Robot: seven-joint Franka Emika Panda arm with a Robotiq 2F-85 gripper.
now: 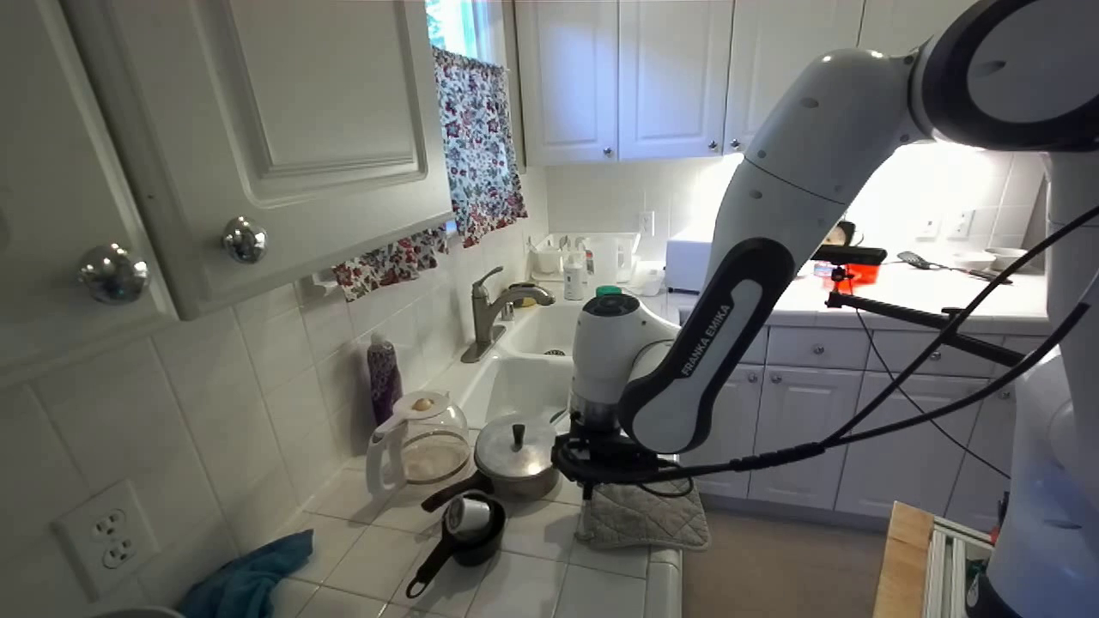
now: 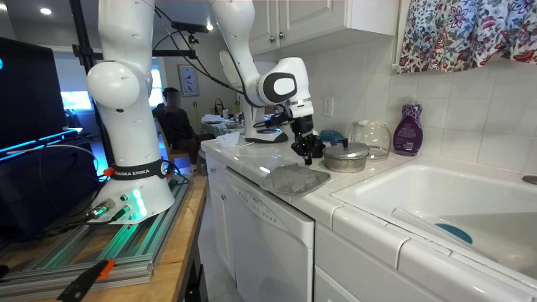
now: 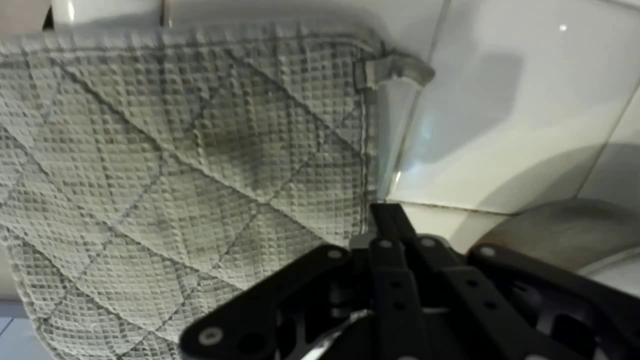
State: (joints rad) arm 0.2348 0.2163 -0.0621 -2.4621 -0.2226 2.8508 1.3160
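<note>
Your gripper (image 3: 391, 206): jaws meeting, nothing between | quilted pot holder (image 3: 210, 175) lying just left in wrist view | touch unclear

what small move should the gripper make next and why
I'd probably open the gripper slightly where it is: its jaws are shut with nothing visible between them, and its tips appear right by the edge of the grey quilted pad. The lidded pot stands close by, so a narrow opening seems safer.

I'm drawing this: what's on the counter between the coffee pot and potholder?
A lidded saucepan stands between the coffee pot and potholder in both exterior views.
</note>
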